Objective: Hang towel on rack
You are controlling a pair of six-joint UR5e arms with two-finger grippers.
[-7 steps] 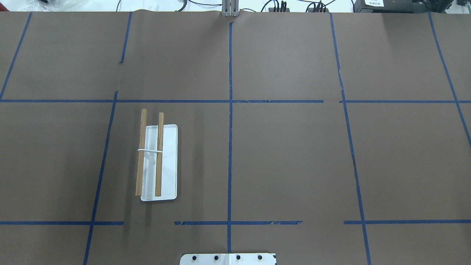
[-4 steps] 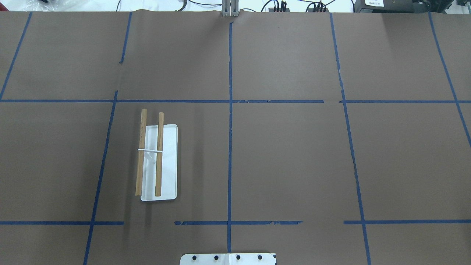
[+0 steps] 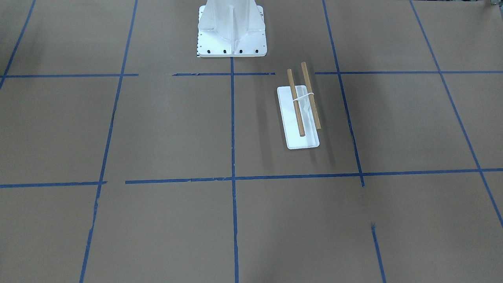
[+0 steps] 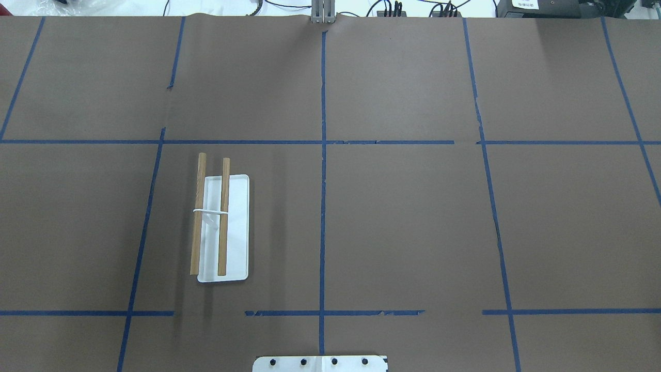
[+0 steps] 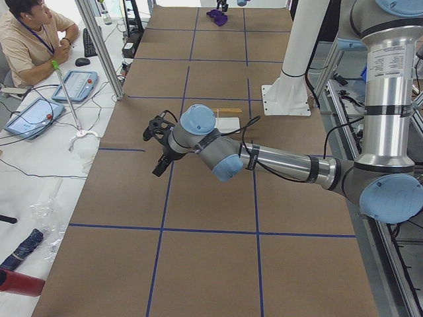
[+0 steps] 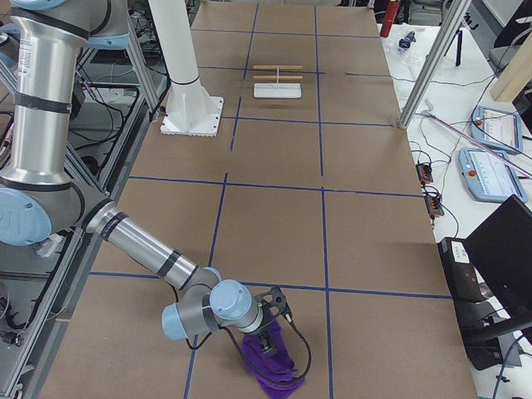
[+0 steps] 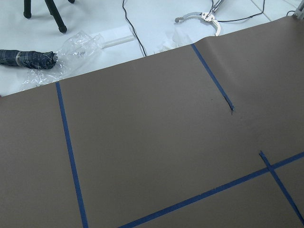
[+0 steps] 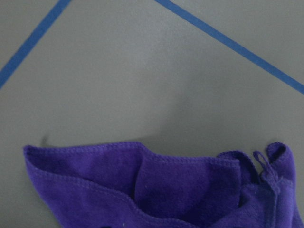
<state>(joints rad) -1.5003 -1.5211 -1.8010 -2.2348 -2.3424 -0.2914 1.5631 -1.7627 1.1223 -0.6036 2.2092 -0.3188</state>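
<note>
The rack (image 4: 223, 227) stands on the table's left half: a flat white base with two parallel wooden rods joined by a white wire. It also shows in the front view (image 3: 299, 118) and the right side view (image 6: 277, 86). The purple towel (image 6: 273, 371) lies crumpled at the table's far right end, and its loop corner shows in the right wrist view (image 8: 166, 190). My right gripper (image 6: 268, 342) is low, right over the towel; it is open, but I cannot tell whether it is closing. My left gripper (image 5: 157, 155) hovers over bare table past the rack; it is open.
The white bolted pedestal (image 3: 232, 31) stands at the robot's side of the table. Metal posts (image 5: 99, 46) (image 6: 424, 75) rise at the far table edge. An operator (image 5: 26, 39) sits behind it with teach pendants. Blue tape lines cross the brown cover.
</note>
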